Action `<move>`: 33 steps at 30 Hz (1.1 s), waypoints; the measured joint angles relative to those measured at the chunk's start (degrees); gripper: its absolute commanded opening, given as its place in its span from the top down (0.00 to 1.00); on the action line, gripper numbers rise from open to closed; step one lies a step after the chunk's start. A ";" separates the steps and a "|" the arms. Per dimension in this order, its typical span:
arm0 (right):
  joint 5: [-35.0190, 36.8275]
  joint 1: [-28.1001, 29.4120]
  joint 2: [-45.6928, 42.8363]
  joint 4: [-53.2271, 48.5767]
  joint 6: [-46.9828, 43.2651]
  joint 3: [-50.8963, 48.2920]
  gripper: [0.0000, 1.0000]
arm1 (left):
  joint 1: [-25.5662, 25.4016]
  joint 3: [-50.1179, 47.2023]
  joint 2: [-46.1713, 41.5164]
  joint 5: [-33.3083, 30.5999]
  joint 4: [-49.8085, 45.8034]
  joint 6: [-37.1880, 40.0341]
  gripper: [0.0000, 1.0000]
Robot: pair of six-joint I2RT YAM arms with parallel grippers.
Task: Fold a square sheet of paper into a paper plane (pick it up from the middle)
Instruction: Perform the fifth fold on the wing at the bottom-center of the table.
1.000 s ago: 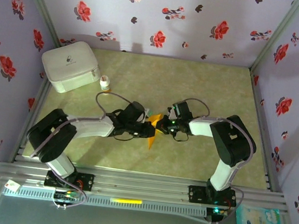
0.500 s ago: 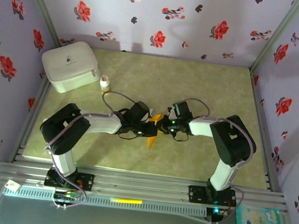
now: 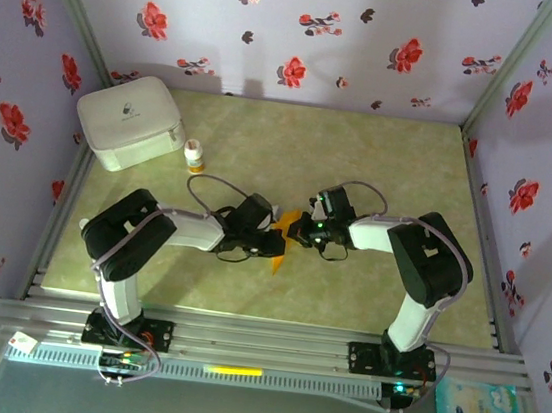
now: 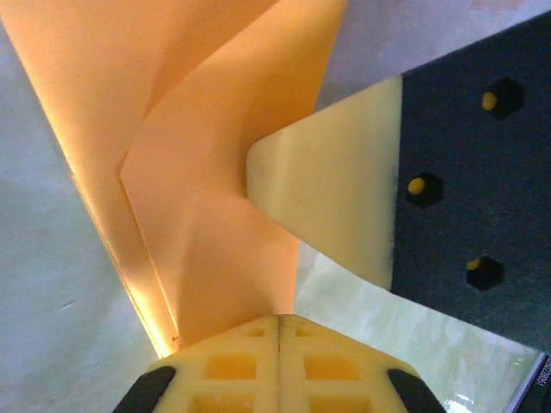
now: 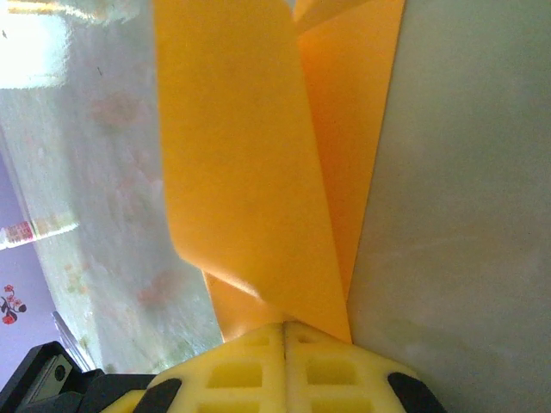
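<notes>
The orange paper (image 3: 281,239) is folded into a narrow pointed, many-layered shape and hangs between the two grippers at the table's middle. My left gripper (image 3: 271,234) is shut on its left side; in the left wrist view the paper (image 4: 198,172) runs up from the closed pads (image 4: 280,331), with the right gripper's pale fingertip (image 4: 336,198) pressed on it. My right gripper (image 3: 298,231) is shut on the paper's right side; in the right wrist view a curled flap of the paper (image 5: 250,163) rises from its closed pads (image 5: 284,331).
A white box (image 3: 130,120) stands at the back left, with a small white bottle with an orange lower part beside it. The green table mat (image 3: 383,159) lies bare at the back and right. Floral walls close the three sides.
The left arm has swung its elbow to the right and its gripper shifted slightly right along the paper. The right arm has held still.
</notes>
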 measured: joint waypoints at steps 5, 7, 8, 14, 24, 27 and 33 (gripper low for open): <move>2.73 0.13 -3.32 -3.34 0.00 -0.42 0.94 | -0.09 -3.43 -1.70 0.09 2.82 1.18 1.00; 3.87 -0.24 -6.10 -4.37 -0.02 -1.07 0.93 | -0.26 -4.37 -2.32 0.22 3.21 1.90 1.00; 4.46 -0.61 -8.00 -4.79 -0.04 -1.62 0.93 | -0.33 -4.87 -2.62 0.31 3.56 2.54 1.00; 6.23 -2.51 -17.59 -5.44 -0.22 -5.40 0.94 | -0.59 -7.58 -4.31 2.23 4.63 6.16 1.00; 3.89 1.51 -16.90 -5.38 -2.43 -6.86 0.95 | -0.59 -8.07 -4.39 5.22 4.63 10.03 1.00; 3.67 3.02 -14.14 -5.42 -3.28 -5.79 0.96 | -0.59 -8.07 -4.39 5.44 4.59 10.32 1.00; 3.08 3.74 -9.03 -5.14 -4.31 -3.19 0.96 | -0.59 -8.09 -4.39 5.70 4.44 10.32 1.00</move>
